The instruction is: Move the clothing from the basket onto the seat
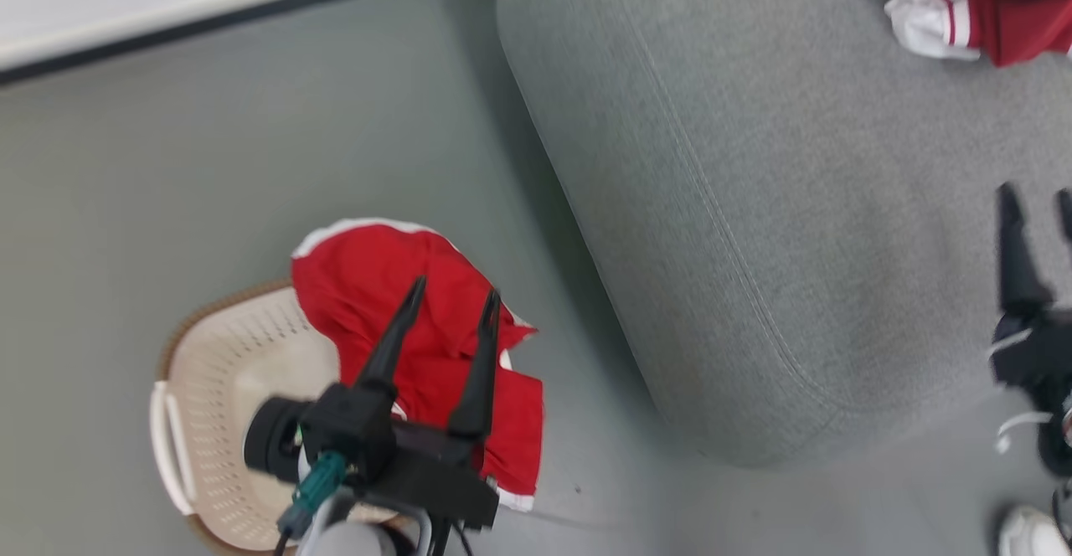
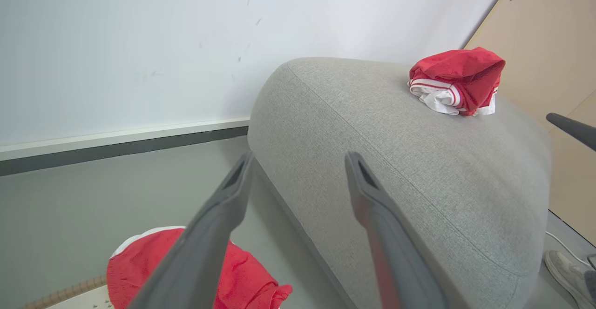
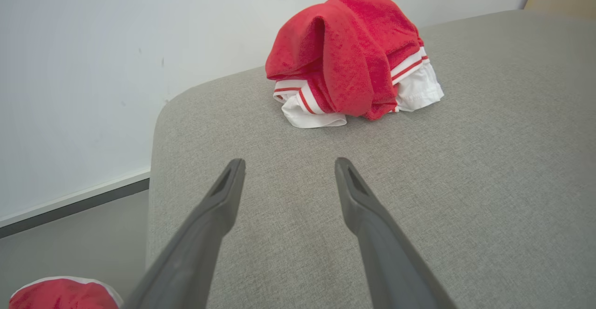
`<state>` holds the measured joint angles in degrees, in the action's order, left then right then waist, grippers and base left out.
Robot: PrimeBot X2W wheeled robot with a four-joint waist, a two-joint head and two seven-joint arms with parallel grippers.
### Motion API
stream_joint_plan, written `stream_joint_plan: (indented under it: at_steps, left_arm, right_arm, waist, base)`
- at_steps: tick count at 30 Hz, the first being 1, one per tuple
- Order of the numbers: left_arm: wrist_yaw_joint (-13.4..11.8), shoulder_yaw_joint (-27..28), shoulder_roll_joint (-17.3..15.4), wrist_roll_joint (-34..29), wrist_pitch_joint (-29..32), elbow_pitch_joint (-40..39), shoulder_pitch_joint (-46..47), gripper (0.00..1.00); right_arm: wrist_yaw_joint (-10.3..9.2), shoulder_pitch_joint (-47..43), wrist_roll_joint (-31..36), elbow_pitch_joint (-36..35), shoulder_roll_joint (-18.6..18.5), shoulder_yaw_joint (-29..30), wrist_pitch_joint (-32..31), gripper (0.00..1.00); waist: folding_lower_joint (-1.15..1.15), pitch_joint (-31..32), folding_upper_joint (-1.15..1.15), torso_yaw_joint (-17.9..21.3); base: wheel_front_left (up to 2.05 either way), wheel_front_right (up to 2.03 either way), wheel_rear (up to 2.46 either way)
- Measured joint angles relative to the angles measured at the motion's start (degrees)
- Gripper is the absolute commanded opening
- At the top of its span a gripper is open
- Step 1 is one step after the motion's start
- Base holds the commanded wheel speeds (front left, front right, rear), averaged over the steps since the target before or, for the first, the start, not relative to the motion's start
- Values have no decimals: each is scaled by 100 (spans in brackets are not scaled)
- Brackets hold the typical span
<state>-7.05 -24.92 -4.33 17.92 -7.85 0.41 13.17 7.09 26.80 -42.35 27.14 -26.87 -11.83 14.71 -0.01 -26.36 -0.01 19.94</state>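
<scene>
Finding the basket low at left on the grey floor, with the clothing draped over its right rim. Noting the left tool above that red cloth, fingers spread wide, gripping nothing. Passing right to the seat, white wall behind, a second red garment bunched on top. Noting the right tool over the cushion, likewise spread and empty.

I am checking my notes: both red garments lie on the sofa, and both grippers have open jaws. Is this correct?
Not quite. Only one garment lies on the sofa; the second garment hangs over the basket rim, as the head view shows. The left gripper and the right gripper do have open jaws.
</scene>
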Motion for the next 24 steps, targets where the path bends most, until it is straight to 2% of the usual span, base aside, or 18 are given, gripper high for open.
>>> stream_joint_plan:
  at_steps: [6, 13, 16, 24]
  left_arm:
    - [52, 130, -27, 123, -246, 291, -403, 100]
    - [62, 400, -60, 401, -411, 510, -680, 100]
    - [99, 505, -108, 468, -461, 513, -897, 100]
    - [98, 723, -182, 620, -539, 375, -1267, 100]
  right_arm:
    - [-113, -840, 517, -580, 180, 38, 0, 100]
    - [-297, -1760, 779, -1122, 582, 44, -1, 100]
    - [-372, -2062, 1022, -1382, 634, 5, -1, 100]
    - [-465, -2308, 1346, -1922, 705, -32, -1, 100]
  waist:
    - [0, 473, 0, -207]
    - [0, 1007, 0, -581]
    - [0, 1246, 0, -737]
    - [0, 1719, 0, -1105]
  base:
    - [0, 0, 0]
    - [0, 0, 0]
    - [0, 0, 0]
    - [0, 0, 0]
